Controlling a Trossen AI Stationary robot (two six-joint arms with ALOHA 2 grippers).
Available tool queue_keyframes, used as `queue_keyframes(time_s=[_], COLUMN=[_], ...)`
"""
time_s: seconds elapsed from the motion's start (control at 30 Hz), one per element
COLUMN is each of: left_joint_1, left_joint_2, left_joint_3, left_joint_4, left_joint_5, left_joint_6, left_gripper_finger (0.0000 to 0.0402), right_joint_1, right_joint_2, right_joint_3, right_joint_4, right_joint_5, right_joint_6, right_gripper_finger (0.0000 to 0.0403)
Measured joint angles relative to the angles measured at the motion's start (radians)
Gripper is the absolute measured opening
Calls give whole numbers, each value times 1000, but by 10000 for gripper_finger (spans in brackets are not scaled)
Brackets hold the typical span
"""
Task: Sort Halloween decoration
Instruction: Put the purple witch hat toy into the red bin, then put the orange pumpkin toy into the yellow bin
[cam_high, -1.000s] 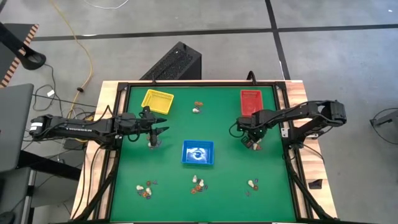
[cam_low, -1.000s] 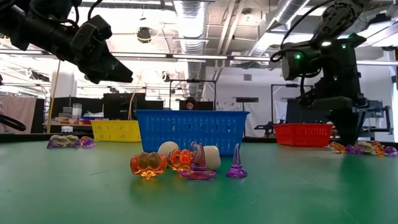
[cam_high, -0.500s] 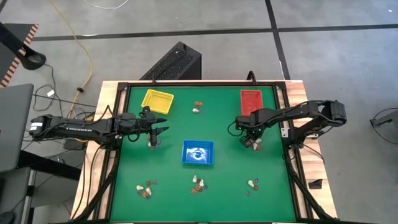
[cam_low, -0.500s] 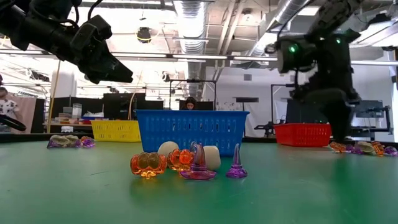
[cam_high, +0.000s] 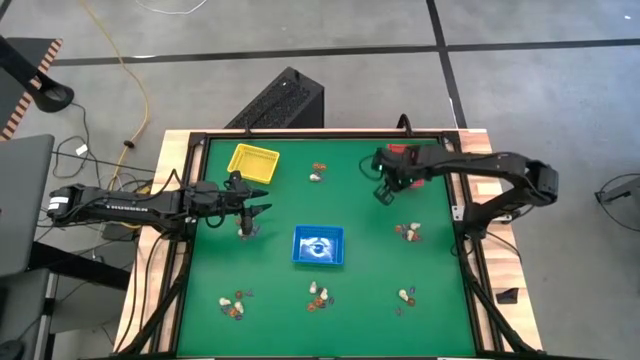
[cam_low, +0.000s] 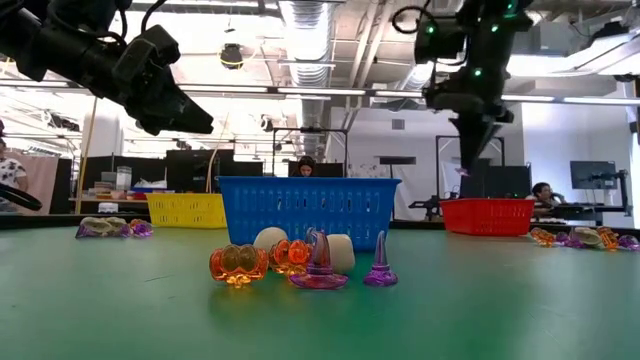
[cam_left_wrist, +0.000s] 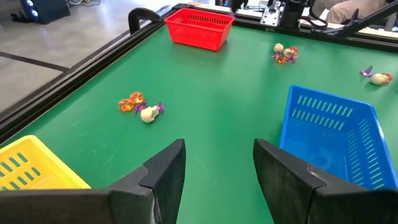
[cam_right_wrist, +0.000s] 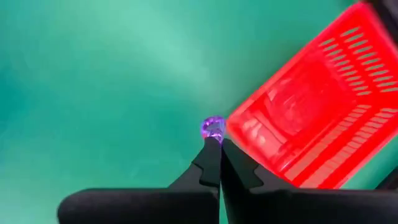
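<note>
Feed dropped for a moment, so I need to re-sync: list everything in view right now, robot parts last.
Yellow tray: one, far left of mat.
Red tray: one, far right.
Blue tray: one, centre.
Trinket clusters: six, whitish, orange and purple; far centre, left, right, three along near edge.
Purple trinket: one, pinched in right hand.
Person: background, behind blue tray.
Left hand: open, between yellow and blue trays.
Right hand: shut, beside red tray.
</note>
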Motion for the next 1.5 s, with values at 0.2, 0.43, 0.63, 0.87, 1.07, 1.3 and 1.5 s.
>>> queue_keyframes(time_s=[0.2,0.43,0.63,0.87,1.07,1.3,1.5], left_joint_1=[0,0,0,0,0,0,10], left_joint_2=[0,0,0,0,0,3,3], left_joint_3=[0,0,0,0,0,0,92], left_joint_4=[-14,-23,-23,-37,-68,-211,-475], left_joint_5=[16,16,16,16,10,52,-93], left_joint_6=[-3,-3,-3,-8,-1,-28,-135], left_gripper_finger=[178,178,178,178,178,178,178], right_joint_1=[-186,-296,-304,-188,19,278,393], right_joint_2=[0,1,1,1,2,1,1], right_joint_3=[0,0,0,0,-1,-46,-168], right_joint_4=[5,36,160,374,535,725,976], right_joint_5=[24,23,46,-31,-37,-18,46], right_joint_6=[-61,-105,-170,-207,-210,-244,-332], right_gripper_finger=[59,88,118,133,133,133,133])
